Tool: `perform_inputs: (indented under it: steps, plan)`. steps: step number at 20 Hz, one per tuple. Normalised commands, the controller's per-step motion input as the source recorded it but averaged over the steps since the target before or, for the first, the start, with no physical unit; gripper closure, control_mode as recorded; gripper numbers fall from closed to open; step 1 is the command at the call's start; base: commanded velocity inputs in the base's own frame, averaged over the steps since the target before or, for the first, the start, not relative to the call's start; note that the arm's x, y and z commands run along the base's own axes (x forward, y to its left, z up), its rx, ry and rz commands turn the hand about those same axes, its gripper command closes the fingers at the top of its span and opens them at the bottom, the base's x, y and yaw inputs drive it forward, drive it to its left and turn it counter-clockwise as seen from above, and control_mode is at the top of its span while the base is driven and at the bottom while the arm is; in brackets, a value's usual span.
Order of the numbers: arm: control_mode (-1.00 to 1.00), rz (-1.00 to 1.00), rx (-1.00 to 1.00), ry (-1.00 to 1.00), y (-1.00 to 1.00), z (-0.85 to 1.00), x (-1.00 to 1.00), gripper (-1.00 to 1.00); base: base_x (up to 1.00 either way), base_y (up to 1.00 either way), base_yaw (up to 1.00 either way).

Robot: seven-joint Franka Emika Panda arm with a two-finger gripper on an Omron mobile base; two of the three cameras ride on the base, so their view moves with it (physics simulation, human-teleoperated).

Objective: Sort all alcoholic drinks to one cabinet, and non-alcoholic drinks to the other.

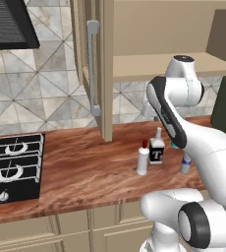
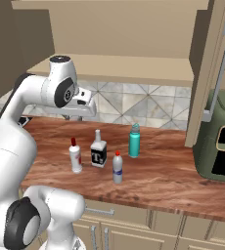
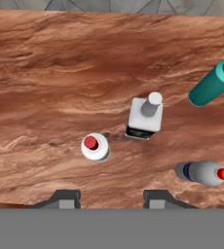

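Four bottles are seen standing upright on the brown wooden counter (image 2: 173, 180), all apart from one another. The slender white bottle with the dark red cap (image 2: 75, 155) is placed farthest toward the stove (image 1: 12, 167). Just beside it stands the squarish clear-grey bottle with the dark "T" label (image 2: 98, 150). The small clear bottle with the red cap and blue label (image 2: 117, 167) is set nearest the counter's front edge, and the teal bottle (image 2: 134, 140) is set nearest the tiled wall.

The gripper (image 3: 104, 198) is held high above the counter, pointed down at the bottles; in the hand view the white bottle lies just ahead of the fingertips (image 3: 65, 198). Nothing is gripped between the fingers. They appear to be set part-way apart, though how far cannot be told with certainty from this angle.

The tan wall cabinet is found with both doors swung open. The left cabinet door (image 1: 93, 69) with its long grey bar handle (image 1: 92, 66) is seen edge-on, and the right cabinet door (image 2: 207, 73) is likewise turned outward. The cabinet shelf (image 2: 134, 68) above the bottles is bare. A dark green appliance (image 2: 219, 144) is parked on the counter under the right door.
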Motion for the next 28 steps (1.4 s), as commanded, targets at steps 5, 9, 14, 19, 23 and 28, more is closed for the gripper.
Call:
perform_inputs:
  steps: [5, 9, 14, 19, 23, 28]
  plan:
    - [-1.00, 0.00, 0.00, 0.00, 0.00, 0.00, -0.19, -1.00, 0.00, 0.00, 0.00]
    - [-1.00, -0.04, 0.00, 0.00, 0.07, 0.00, -0.32, -1.00, 0.00, 0.00, 0.00]
    - [-1.00, -0.13, -0.01, 0.00, 0.33, 0.00, -0.16, -1.00, 0.00, 0.00, 0.00]
    - [-1.00, -0.26, -0.01, -0.05, 0.38, -0.01, -0.06, -1.00, 0.00, 0.00, 0.00]
    - [-1.00, -0.34, 0.00, -0.05, 0.12, -0.18, 0.00, -1.00, 0.00, 0.00, 0.00]
    - [-1.00, -0.30, 0.00, -0.02, 0.04, -0.35, 0.00, -1.00, 0.00, 0.00, 0.00]
